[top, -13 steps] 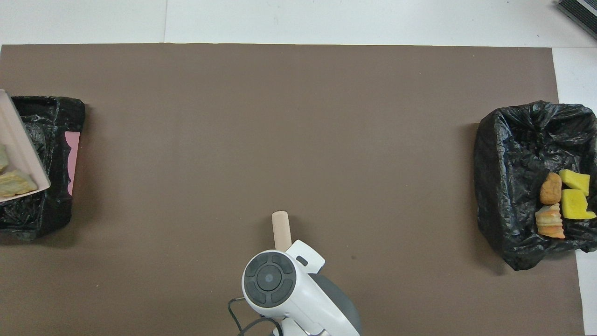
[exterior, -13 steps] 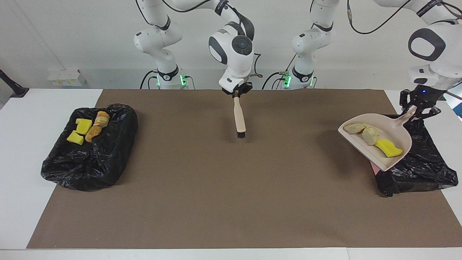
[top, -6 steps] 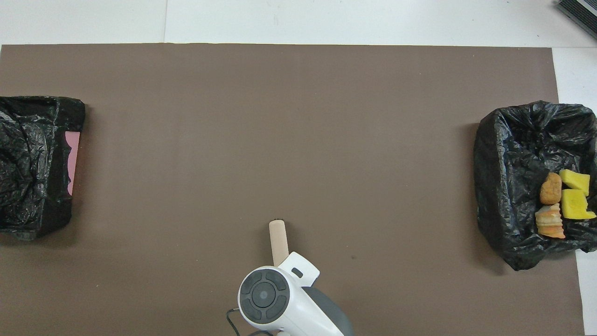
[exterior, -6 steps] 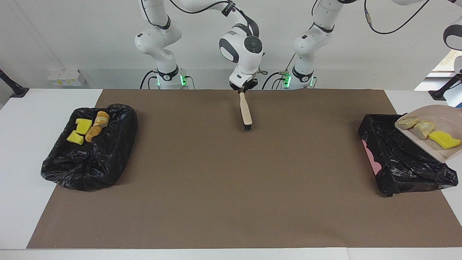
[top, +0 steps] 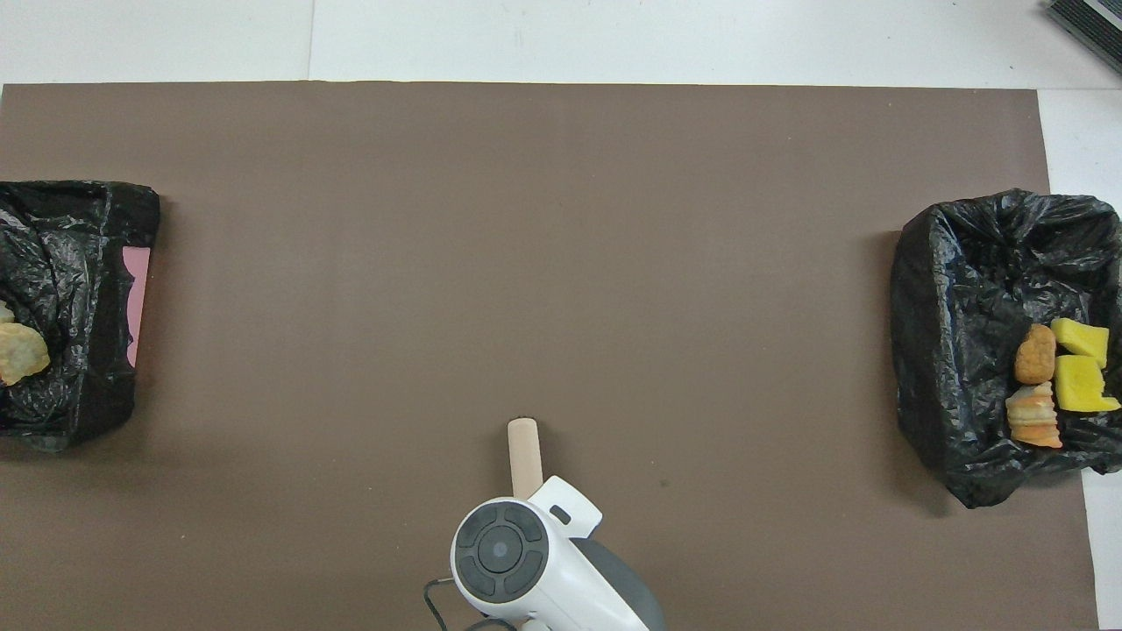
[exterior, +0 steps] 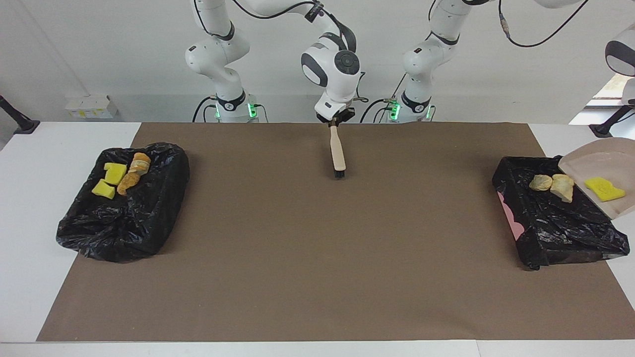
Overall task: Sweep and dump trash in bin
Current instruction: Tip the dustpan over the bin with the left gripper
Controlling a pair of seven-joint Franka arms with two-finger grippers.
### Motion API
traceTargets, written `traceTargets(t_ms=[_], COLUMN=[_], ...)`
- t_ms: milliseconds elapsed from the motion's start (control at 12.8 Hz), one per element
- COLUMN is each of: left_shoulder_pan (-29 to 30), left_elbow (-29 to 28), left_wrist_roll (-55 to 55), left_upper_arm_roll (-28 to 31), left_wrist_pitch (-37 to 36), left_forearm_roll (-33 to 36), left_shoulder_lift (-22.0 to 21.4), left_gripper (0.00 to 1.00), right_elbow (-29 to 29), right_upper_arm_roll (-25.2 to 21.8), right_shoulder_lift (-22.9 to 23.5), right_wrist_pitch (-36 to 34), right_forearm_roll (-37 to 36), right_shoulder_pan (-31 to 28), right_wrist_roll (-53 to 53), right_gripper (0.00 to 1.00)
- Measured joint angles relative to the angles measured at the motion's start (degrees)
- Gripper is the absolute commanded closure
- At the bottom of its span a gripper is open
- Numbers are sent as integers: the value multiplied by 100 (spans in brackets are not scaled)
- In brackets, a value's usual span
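Beige plastic showed at the three o'clock edge of the facing view: a dustpan (exterior: 607,163), tipped steeply over a bin lined with a black bag (exterior: 555,218) at the left arm's end of the tabletop (exterior: 30,198), so that its load would slide out. Two pale rock-like lumps (exterior: 550,184) already lay on the liner, while a yellow sponge piece (exterior: 604,189) clung to the pan. The left arm's jaws were out of view; they were closed, presumably on the pan's handle.

At twelve o'clock, the right arm's jaws (exterior: 336,122) gripped a beige brush (exterior: 338,153) by its handle, bristles hanging just above the brown mat (exterior: 317,258). That arm waited, likely kept clear of the dumping.

At nine o'clock, a second black-bagged bin (exterior: 124,218) sat at the right arm's end, holding two yellow sponge pieces (exterior: 110,179), a brown lump (exterior: 128,182) and a striped lump (exterior: 141,162). No trash lay on the mat, so sweeping looked finished.
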Motion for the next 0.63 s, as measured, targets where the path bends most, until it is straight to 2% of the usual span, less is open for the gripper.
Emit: traceTargets(t_ms=[392, 470, 548, 627], left_shoulder_pan=[-248, -369, -531, -709], left_elbow=[18, 18, 18, 19], left_wrist_roll=[-23, -31, -105, -294], left_upper_arm_roll=[-23, -31, -41, -54], left_wrist_pitch=[-298, -498, -764, -1090], left_forearm_roll=[366, 365, 306, 125], left_shoulder_lift=[-196, -234, -274, -311], left_gripper=[100, 100, 100, 100], right_elbow=[-61, -122, -238, -332], right_upper_arm_roll=[-4, -8, -14, -18], right_shoulder_lift=[0, 2, 8, 24], right_wrist_pitch=[78, 252, 475, 612], right_forearm_roll=[3, 3, 3, 3], right_shoulder_pan=[-14, -27, -33, -36], right_wrist_roll=[3, 3, 3, 5], right_gripper=[100, 94, 1, 0])
